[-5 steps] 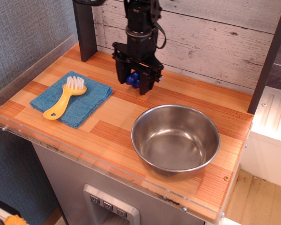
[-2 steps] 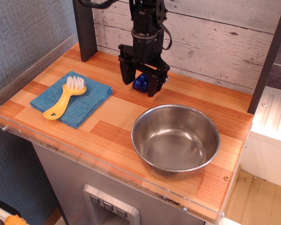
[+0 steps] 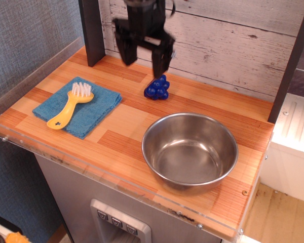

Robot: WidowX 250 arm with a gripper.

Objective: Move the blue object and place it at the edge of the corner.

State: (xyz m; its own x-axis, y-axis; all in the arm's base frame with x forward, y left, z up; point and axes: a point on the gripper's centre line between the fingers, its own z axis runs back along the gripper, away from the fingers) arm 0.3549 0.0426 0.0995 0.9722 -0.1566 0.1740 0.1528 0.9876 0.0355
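The blue object (image 3: 157,88) is a small glossy dark-blue grape-like toy. It lies on the wooden counter (image 3: 116,131) toward the back, just beyond the steel bowl (image 3: 190,150). My gripper (image 3: 143,62) hangs open above and slightly behind and left of the toy, well clear of it and holding nothing. Its two black fingers (image 3: 123,50) are spread wide and blurred by motion.
A light-blue folded cloth (image 3: 78,106) lies at the left with a yellow brush (image 3: 71,105) on it. A dark post (image 3: 91,30) stands at the back left corner. A white plank wall (image 3: 233,40) runs behind. A clear plastic lip (image 3: 91,169) edges the front.
The gripper, which straddled the blue toy low on the counter, has let it go and risen up. The toy now lies free on the counter.
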